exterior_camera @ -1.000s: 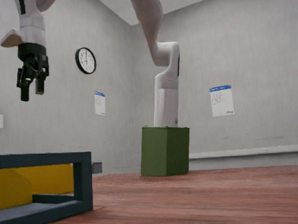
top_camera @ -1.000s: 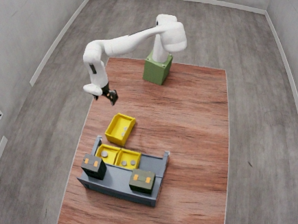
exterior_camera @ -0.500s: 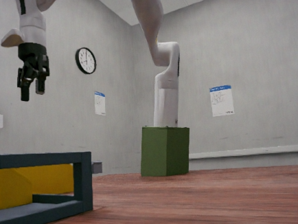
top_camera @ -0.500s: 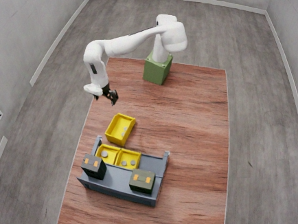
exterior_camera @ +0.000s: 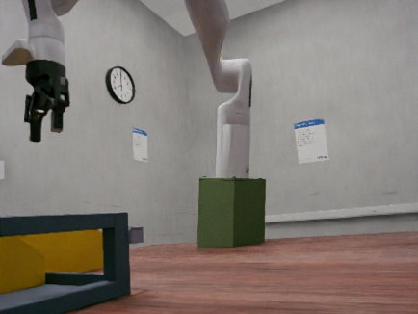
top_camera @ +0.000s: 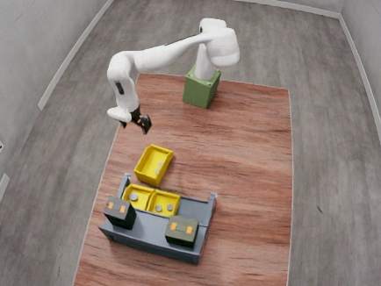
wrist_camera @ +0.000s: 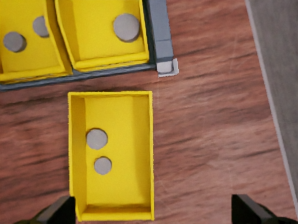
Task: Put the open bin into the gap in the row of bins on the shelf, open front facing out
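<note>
The loose yellow bin [top_camera: 154,164] [wrist_camera: 120,130] stands on the wooden table [top_camera: 246,153] just in front of the grey shelf [top_camera: 149,228] [exterior_camera: 116,255] [wrist_camera: 160,35]. Two grey discs [wrist_camera: 96,138] lie in it. Two more yellow bins [top_camera: 138,195] [wrist_camera: 102,35] sit side by side in the shelf with grey discs inside, and the gap [top_camera: 195,210] is to their right in the top view. My gripper [top_camera: 140,123] [exterior_camera: 45,126] [wrist_camera: 157,216] is open and empty. It hangs high above the table, behind the loose bin on the side away from the shelf.
Two dark boxes [top_camera: 119,211] [top_camera: 182,230] with orange marks stand on the shelf's top board. The arm's green pedestal [top_camera: 202,88] [exterior_camera: 231,212] stands at the table's far edge. The table's left edge runs close to the bin and the gripper.
</note>
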`<state>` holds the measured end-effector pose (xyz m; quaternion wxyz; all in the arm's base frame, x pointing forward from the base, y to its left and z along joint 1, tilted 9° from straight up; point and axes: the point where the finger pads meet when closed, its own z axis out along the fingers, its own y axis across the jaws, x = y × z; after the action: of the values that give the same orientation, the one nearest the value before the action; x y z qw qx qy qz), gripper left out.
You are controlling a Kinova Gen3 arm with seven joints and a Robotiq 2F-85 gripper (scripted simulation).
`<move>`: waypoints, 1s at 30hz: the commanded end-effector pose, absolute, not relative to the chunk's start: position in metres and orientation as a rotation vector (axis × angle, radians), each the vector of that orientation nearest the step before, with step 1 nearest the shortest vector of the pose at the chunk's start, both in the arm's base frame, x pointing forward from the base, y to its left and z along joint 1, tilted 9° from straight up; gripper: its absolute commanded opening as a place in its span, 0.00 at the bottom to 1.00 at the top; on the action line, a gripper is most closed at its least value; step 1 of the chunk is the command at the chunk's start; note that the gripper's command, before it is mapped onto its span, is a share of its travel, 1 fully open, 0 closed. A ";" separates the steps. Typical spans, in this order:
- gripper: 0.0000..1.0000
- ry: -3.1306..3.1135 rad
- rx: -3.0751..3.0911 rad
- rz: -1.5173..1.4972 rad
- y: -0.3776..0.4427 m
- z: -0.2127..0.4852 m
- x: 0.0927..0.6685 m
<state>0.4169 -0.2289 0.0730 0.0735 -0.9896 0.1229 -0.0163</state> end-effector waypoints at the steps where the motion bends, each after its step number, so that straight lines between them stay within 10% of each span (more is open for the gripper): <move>1: 1.00 0.369 -2.971 -0.052 -0.228 0.071 0.417; 30: 1.00 0.369 -2.971 -0.052 -0.227 0.067 0.417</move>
<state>0.4172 -0.2262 0.0666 0.0736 -0.9896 0.1229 -0.0163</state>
